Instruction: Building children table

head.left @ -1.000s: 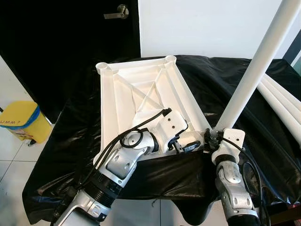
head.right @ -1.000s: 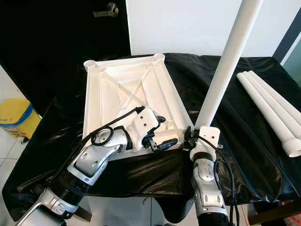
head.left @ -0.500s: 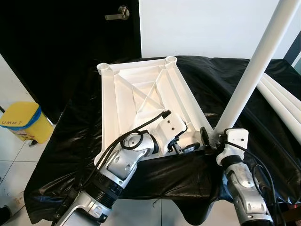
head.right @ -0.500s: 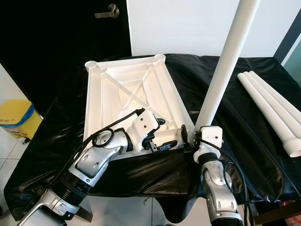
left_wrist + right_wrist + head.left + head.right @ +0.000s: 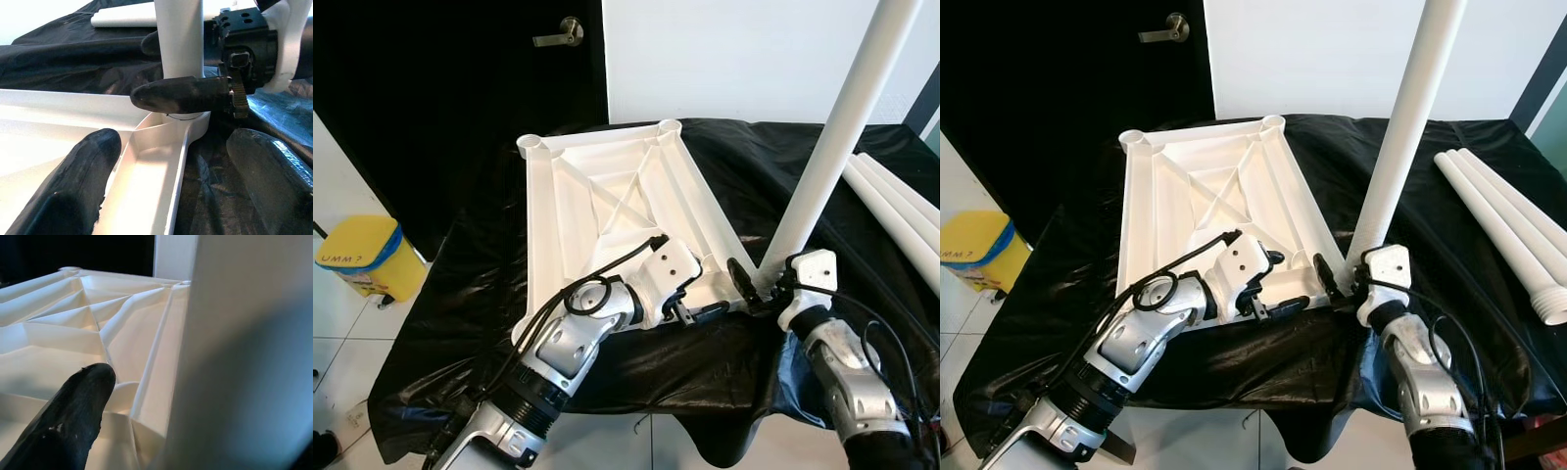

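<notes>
one white tabletop (image 5: 607, 206) lying upside down on the black cloth (image 5: 470, 294), ribs up. one white table leg (image 5: 832, 137) standing tilted in the near right corner socket (image 5: 188, 120). three spare legs (image 5: 1503, 220) lying side by side on the cloth, well to the right. one yellow bin (image 5: 357, 257) on the floor at left. versus a second ago: leg leaned less, more upright; right forearm swung outward to the right. right gripper (image 5: 1344, 284) open around the leg's base just above the socket, one finger (image 5: 181, 95) across the front. left gripper (image 5: 697, 308) spread apart, straddling the tabletop's near rim beside that socket, grasping nothing.
</notes>
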Controlling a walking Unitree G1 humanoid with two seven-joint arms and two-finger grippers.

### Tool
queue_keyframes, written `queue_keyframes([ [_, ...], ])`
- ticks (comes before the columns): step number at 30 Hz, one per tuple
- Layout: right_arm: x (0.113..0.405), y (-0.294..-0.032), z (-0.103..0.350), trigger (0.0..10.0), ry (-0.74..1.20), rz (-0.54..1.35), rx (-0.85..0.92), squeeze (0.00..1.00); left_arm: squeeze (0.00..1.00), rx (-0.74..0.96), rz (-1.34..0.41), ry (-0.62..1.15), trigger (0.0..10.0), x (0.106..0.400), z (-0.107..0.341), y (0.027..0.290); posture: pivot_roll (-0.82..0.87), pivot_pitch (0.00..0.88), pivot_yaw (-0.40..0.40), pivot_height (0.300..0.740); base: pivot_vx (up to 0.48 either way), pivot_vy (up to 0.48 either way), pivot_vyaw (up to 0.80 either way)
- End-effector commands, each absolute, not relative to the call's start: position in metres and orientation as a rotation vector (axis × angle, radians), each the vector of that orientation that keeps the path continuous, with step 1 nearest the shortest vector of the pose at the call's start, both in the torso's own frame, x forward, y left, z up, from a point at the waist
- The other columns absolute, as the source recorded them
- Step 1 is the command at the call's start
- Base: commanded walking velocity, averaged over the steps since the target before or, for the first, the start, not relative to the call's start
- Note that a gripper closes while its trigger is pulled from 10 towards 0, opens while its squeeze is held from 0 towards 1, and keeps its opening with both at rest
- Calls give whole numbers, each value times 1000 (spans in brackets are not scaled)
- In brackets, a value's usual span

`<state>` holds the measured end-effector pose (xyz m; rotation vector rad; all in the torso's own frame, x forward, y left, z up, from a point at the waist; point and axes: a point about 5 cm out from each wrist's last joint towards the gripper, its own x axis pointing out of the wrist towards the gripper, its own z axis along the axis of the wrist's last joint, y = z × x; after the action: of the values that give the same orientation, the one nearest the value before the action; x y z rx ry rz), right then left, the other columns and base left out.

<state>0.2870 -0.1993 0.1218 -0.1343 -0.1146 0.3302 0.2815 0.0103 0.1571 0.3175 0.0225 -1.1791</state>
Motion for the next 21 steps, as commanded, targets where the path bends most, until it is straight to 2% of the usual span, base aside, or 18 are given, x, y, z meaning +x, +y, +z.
queue_keyframes([
  [1, 286, -197, 117, 6235, -97, 360, -134, 0, 0, 323, -1234, 40, 10000, 278, 153, 10, -57, 0, -13, 740, 0, 0, 0],
  [2, 287, -198, 114, 2000, -82, 375, -134, 0, 0, 325, -1234, 39, 10000, 278, 153, 10, -54, 0, -14, 740, 0, 0, 0],
  [3, 287, -198, 114, 2000, -82, 375, -134, 0, 0, 325, -1234, 39, 10000, 278, 153, 10, -54, 0, -14, 740, 0, 0, 0],
  [4, 287, -199, 111, 0, -66, 392, -135, 0, 0, 328, -1234, 35, 10000, 278, 154, 10, -51, 0, -17, 740, 0, 0, 0],
  [8, 286, -200, 104, 0, -35, 399, -126, 0, 0, 328, -1228, 28, 10000, 279, 156, 10, -49, 0, -17, 740, 0, 0, 0],
  [9, 285, -202, 101, 6157, -24, 392, -128, 0, 0, 328, -1227, 26, 10000, 278, 156, 10, -50, 0, -18, 740, 0, 0, 0],
  [12, 285, -203, 100, 6157, -18, 385, -129, 0, 0, 328, -1227, 26, 10000, 277, 155, 10, -51, 0, -17, 740, 0, 0, 0],
  [13, 284, -204, 98, 10000, -11, 373, -128, 0, 0, 327, -1229, 27, 10000, 276, 155, 10, -55, 0, -17, 740, 0, 0, 0],
  [15, 283, -204, 97, 10000, -7, 365, -120, 0, 0, 326, -1231, 28, 10000, 275, 154, 9, -58, 0, -21, 740, 0, 0, 0],
  [16, 283, -207, 97, 10000, -3, 337, -108, 0, 0, 319, -1229, 30, 10000, 275, 156, 8, -51, 50, -31, 740, 0, 0, 0],
  [21, 285, -208, 101, 10000, -4, 311, -110, 0, 0, 300, -1230, 21, 10000, 277, 162, 7, -60, 74, -29, 740, 0, 0, 0],
])
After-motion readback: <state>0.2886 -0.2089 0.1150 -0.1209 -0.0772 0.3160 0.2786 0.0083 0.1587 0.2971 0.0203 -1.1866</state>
